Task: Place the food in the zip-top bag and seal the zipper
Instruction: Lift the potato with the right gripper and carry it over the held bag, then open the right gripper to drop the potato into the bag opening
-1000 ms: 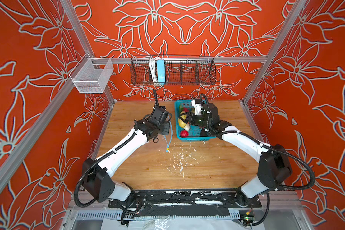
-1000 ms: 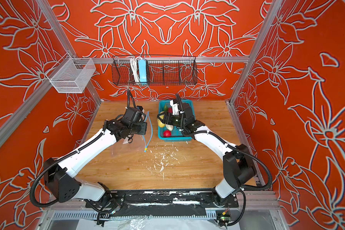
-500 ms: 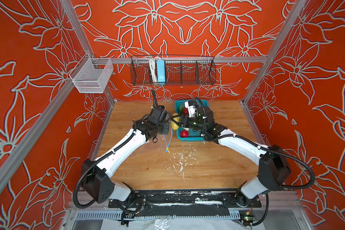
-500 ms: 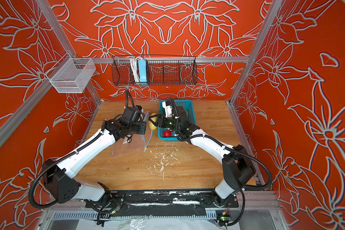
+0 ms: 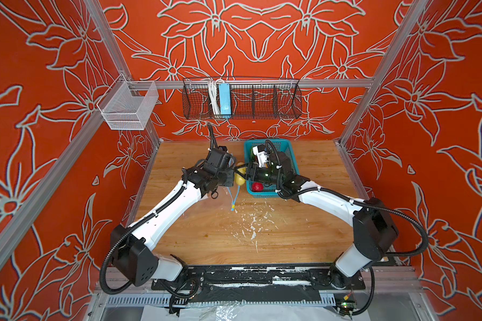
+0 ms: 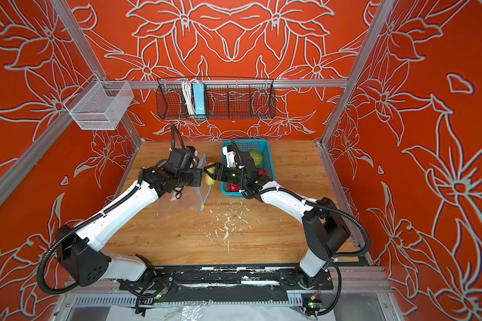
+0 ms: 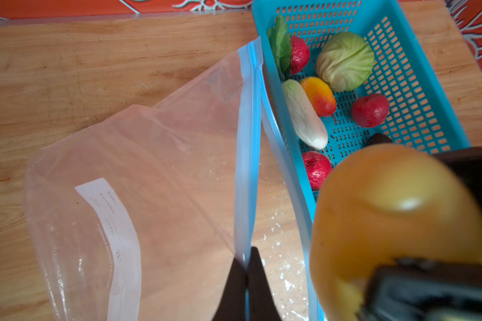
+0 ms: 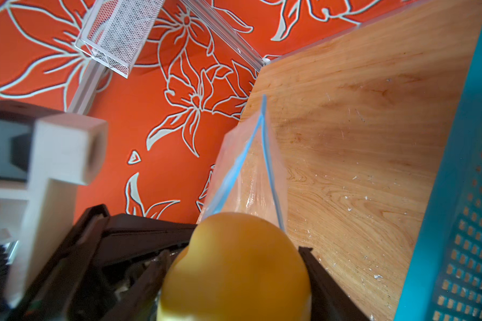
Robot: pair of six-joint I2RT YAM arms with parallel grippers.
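The yellow potato [image 7: 395, 222] hung just outside the clear zip-top bag [image 7: 156, 166], whose blue zipper [image 7: 246, 139] stood parted. The cabbage [image 7: 345, 61], cucumber [image 7: 304, 116] and red berries [image 7: 370, 109] lay in the teal basket [image 7: 426, 83].

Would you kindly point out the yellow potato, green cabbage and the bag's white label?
yellow potato [image 7: 395, 222]: left wrist view, middle of its side.
green cabbage [image 7: 345, 59]: left wrist view, centre of the head.
white label [image 7: 112, 222]: left wrist view, middle of the strip.

Yellow potato [image 7: 395, 216], teal perforated basket [image 7: 429, 91], clear blue-edged bag [image 7: 150, 166], orange walls [image 5: 262, 41] with pale flower outlines.
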